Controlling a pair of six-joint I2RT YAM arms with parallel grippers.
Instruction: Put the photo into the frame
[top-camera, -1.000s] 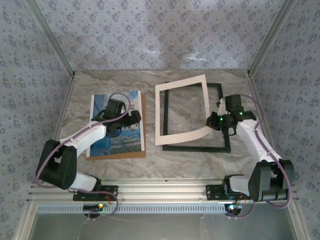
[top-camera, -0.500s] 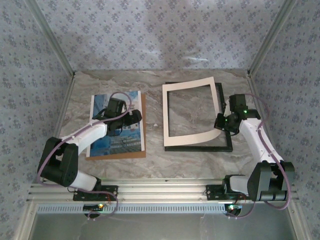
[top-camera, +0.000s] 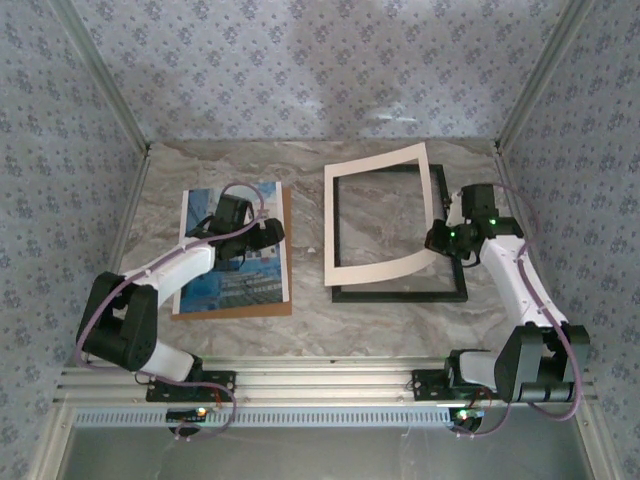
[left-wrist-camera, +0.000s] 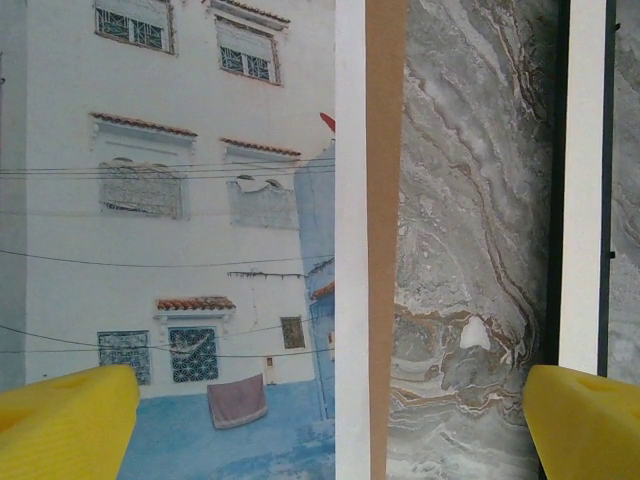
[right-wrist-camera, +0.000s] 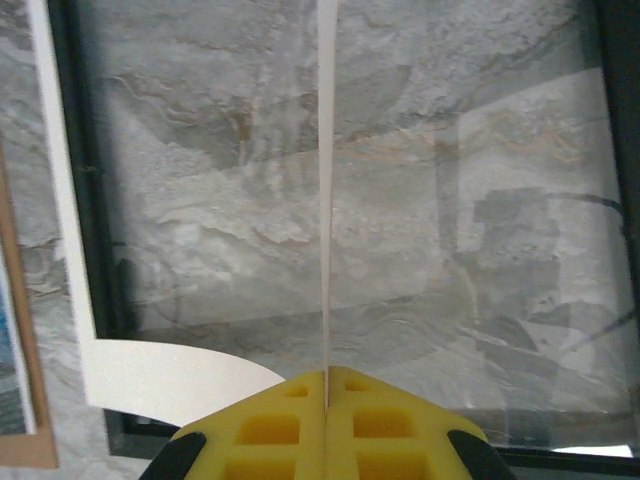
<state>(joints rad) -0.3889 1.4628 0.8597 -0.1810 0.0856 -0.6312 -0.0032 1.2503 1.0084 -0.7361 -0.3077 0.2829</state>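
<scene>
photo (top-camera: 240, 285): blue-and-white buildings print, lying flat on the brown backing board (top-camera: 285, 250) on the left half of the tabletop (top-camera: 310, 180). Well apart from the frame, so not in it yet.

backing board: sits under the photo, with a brown strip poking out along the photo's right and near edges.

frame (top-camera: 400, 295): thin black rectangle, flat on the right half of the tabletop. Nothing sits inside it except what looks like a glass pane (right-wrist-camera: 400, 200) with reflections on it, and the marble shows straight through.

mat (top-camera: 332, 230): cream window card, over the frame rather than seated in it. Its right side is lifted and the near edge bows down. Can't tell whether its left side touches the frame.

left fingers (left-wrist-camera: 65, 420): spread wide, holding nothing, hovering above the photo's right edge; one yellow pad is over the print and the other is out by the mat.

right fingers (right-wrist-camera: 270, 430): pressed together on the mat's thin right edge, pinching it edge-on well above the frame, in from its right side.
</scene>
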